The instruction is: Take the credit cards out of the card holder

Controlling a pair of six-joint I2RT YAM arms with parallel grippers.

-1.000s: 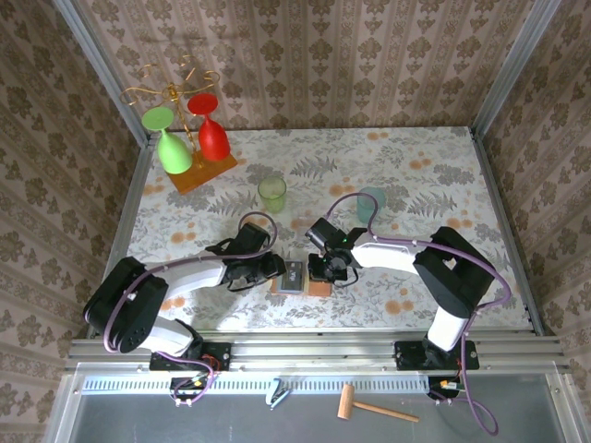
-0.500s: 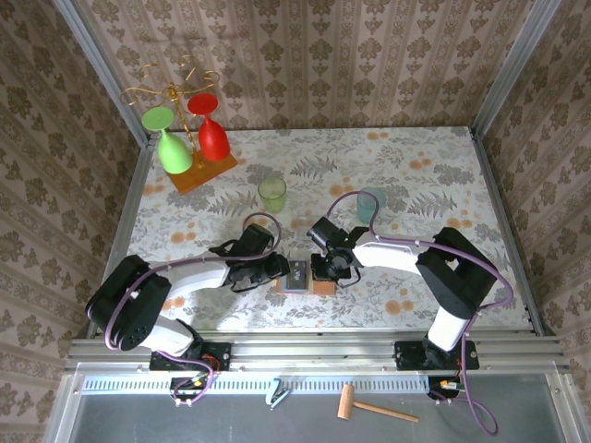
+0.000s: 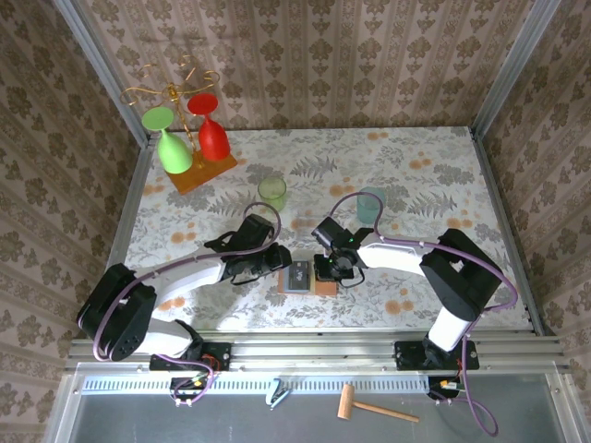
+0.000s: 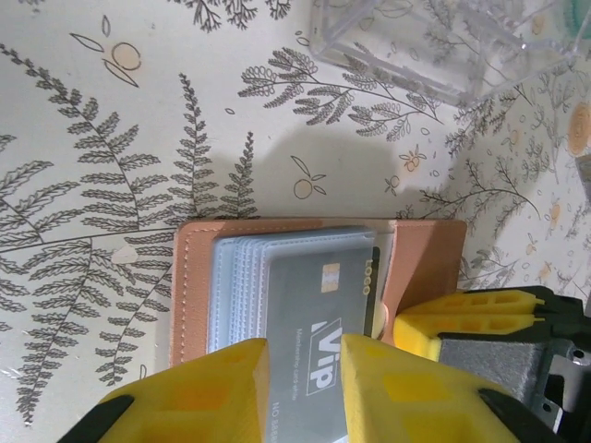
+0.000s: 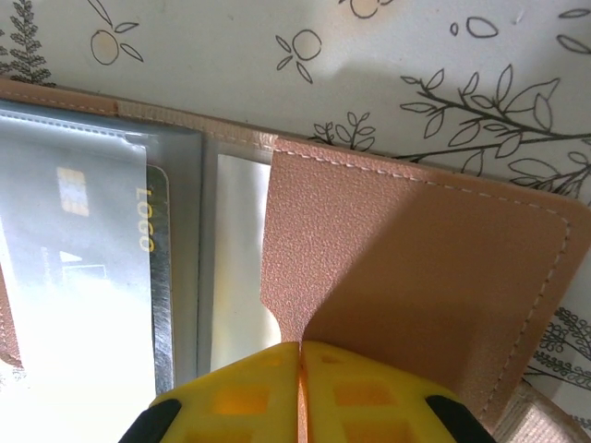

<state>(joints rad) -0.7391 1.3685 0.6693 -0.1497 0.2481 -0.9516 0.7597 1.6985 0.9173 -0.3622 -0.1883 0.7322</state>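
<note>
Holder position: the card holder point(image 3: 303, 278) lies open on the flowered table point(image 3: 416, 166), near the front edge at the middle, between the two grippers.
Holder condition: salmon outside faces down and grey-blue pockets face up.
Card: one grey credit card point(image 4: 314, 305) sits in the pocket stack, face up, with a gold chip and a "VIP" mark legible.
Left gripper point(image 4: 305, 355): it stands over the end of the card nearest its own arm. The yellow fingers are a narrow gap apart and the card shows through the gap. Nothing is clamped between them. Contact with the card cannot be determined.
Right gripper point(image 5: 300, 355): the fingers are pressed together, pinching the edge of the holder's salmon flap on its own side. The flap lies flat beside the pockets.
Surroundings: a green cup point(image 3: 272, 192) and a pale teal cup point(image 3: 372, 203) stand beyond the holder, apart from it. A rack point(image 3: 189, 138) with one green and one red glass occupies the far left corner.
</note>
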